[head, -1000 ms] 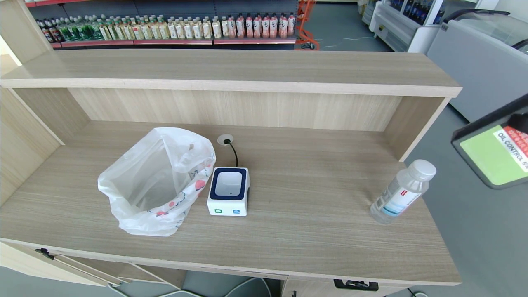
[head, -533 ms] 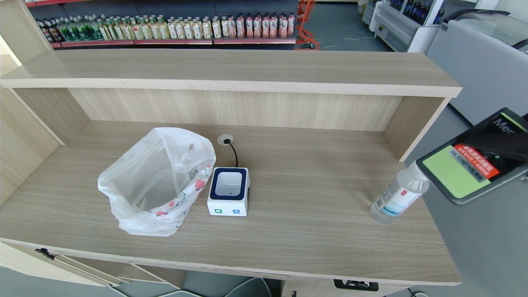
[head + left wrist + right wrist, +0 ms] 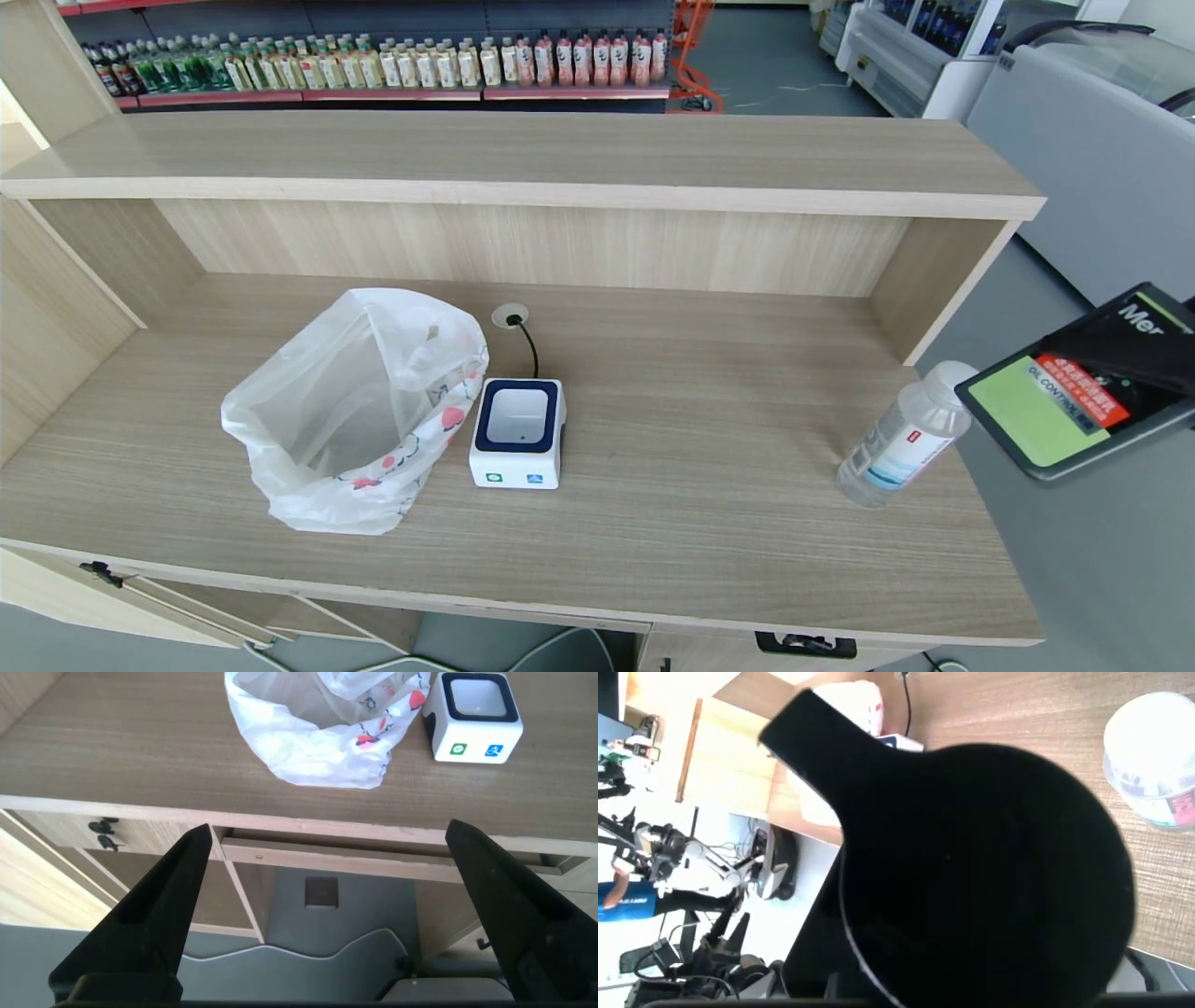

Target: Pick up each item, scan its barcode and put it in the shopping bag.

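Step in hand: presenting the black tube (image 3: pixel 1074 401) to the scanner (image 3: pixel 516 445). The tube hangs in the air at the right edge of the frame, off the end of the counter (image 3: pixel 709 523), with its green and red label facing up. The right gripper (image 3: pixel 1144 353) appears clamped on it, one dark finger lying across the label; the far finger is hidden.

Procedure, as judged:
- carry the tube leftward to a position above the scanner's window, at the centre of the frame;
- turn the tube so that the barcode faces down at the window; the barcode cannot be seen, and is probably on the underside;
- hold the tube level and steady over the window, then move on to the shopping bag (image 3: pixel 355 411), which stands open just left of the scanner, touching it.

Obstructions: the water bottle (image 3: pixel 901 439) stands upright on the right part of the counter, its cap just beside the tube's lower corner; it lies on the direct path, so the tube should pass above it; a knock is likely to tip it. The counter's right side panel (image 3: pixel 943 280) rises near the path as well. The scanner's cable (image 3: pixel 528 343) runs back to a hole in the counter, away from the route.

The left gripper (image 3: pixel 329 829) hangs above the level of the counter top, out of the frame, jaws apart, holding nothing.
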Motion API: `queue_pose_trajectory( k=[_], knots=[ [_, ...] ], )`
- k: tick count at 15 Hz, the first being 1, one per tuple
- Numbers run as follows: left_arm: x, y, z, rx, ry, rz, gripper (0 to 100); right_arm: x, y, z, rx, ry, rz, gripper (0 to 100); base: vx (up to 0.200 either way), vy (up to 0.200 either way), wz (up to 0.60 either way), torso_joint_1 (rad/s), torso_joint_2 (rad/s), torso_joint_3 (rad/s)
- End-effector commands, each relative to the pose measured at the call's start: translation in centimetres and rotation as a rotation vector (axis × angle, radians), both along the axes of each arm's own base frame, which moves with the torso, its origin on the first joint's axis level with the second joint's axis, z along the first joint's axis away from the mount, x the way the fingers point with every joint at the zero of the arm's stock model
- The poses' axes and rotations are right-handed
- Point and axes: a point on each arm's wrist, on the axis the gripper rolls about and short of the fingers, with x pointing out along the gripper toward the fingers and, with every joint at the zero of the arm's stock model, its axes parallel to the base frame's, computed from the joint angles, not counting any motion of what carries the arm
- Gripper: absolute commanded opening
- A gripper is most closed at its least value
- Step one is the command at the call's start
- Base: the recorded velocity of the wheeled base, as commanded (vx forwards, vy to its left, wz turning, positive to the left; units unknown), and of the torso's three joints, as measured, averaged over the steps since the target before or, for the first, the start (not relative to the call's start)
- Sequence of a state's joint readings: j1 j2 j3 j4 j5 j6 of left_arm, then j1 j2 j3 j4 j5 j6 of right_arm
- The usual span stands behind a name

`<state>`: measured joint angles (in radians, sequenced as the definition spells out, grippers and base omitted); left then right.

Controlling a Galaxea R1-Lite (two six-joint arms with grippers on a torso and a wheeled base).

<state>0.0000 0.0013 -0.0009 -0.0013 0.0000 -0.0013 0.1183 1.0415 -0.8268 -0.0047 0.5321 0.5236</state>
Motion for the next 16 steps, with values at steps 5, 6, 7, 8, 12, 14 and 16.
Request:
queue_pose_trajectory(
  k=[5, 6, 7, 8, 12, 14, 16],
  knots=[
    [0.0, 0.0, 0.0, 0.0, -0.001, 0.0, 100, -0.7, 0.0, 0.4, 0.009, -0.026, 0.022, 0, 0.0, 0.0, 0.0, 0.0, 0.0, 0.0],
    [0.0, 0.0, 0.0, 0.001, -0.001, 0.0, 100, -0.6, 0.0, 0.4, 0.009, -0.025, 0.024, 0, 0.0, 0.0, 0.0, 0.0, 0.0, 0.0],
    [0.0, 0.0, 0.0, 0.0, 0.001, 0.0, 100, -0.4, 0.0, 0.3, 0.008, -0.017, 0.024, 0, 0.0, 0.2, 0.0, -0.002, 0.0, 0.002],
    [0.0, 0.0, 0.0, 0.001, -0.001, 0.0, 100, -0.1, 0.0, 0.2, 0.007, -0.009, 0.022, 0, 0.0, 0.2, 0.0, 0.002, 0.0, 0.002],
    [0.0, 0.0, 0.0, 0.001, 0.002, 0.0, 100, 2.5, 0.4, 0.3, 0.008, -0.041, 0.024, 0, 0.0, 0.2, 0.0, 0.0, 0.0, 0.004],
    [0.0, 0.0, 0.0, 0.001, 0.001, 0.0, 100, 3.6, 0.5, 0.6, 0.009, -0.052, 0.023, 0, 0.0, 0.2, 0.0, 0.0, 0.0, 0.002],
    [0.0, 0.0, 0.0, 0.001, 0.001, 0.0, 100, 4.7, 0.7, 0.1, 0.002, -0.02, 0.017, 0, 0.0, 0.2, 0.0, 0.007, 0.0, 0.002]
  ],
)
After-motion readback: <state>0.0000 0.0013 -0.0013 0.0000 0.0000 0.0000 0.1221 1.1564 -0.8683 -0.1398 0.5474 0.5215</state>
